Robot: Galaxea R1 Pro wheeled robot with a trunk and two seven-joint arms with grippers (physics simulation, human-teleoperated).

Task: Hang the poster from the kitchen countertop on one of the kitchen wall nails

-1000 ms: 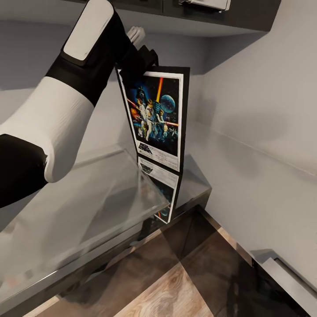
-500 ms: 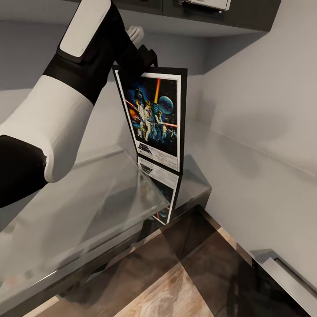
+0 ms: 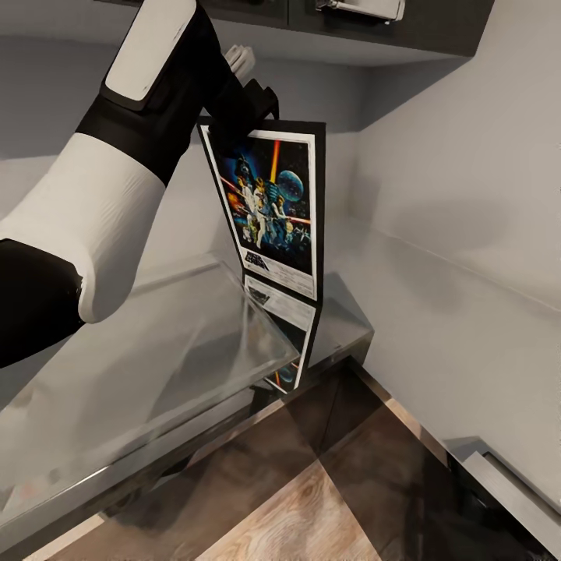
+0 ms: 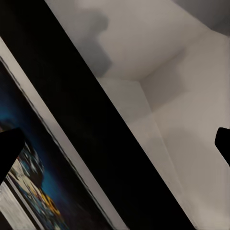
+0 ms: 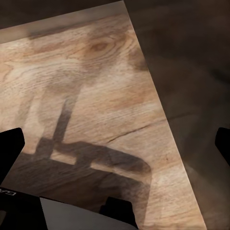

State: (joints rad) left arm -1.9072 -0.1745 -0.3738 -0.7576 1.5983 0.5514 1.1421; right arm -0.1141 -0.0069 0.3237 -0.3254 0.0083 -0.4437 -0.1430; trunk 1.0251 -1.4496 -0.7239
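My left gripper [image 3: 248, 105] sits in the upper middle of the head view, open around the top left corner of the poster [image 3: 274, 204], which stands at a slight slant, lower edge resting on the kitchen countertop [image 3: 156, 351] near the worktop's right end. In my left wrist view the poster [image 4: 72, 139] runs diagonally across the frame, its wide black frame between my two dark fingertips [image 4: 9, 148], one at the left edge and the other at the right edge. The poster is a flat upright rectangle: matte black frame, thin white inner border, then blue and orange artwork with small figures, a round planet shape and an orange beam, and a white strip with dark lettering at the bottom. The countertop is a pale grey glossy slab, smooth enough to mirror the poster's lower part beneath it, sitting over dark cabinet fronts. The walls [image 3: 460, 187] behind and to the right are plain pale grey, meeting in a corner behind the poster. Lower in the head view lies a wood-grain floor [image 3: 312, 514]. My right gripper [image 5: 115, 143] is spread open, its dark fingertips at the left and right edges of the right wrist view, over brown knotted floorboards [image 5: 96, 96].
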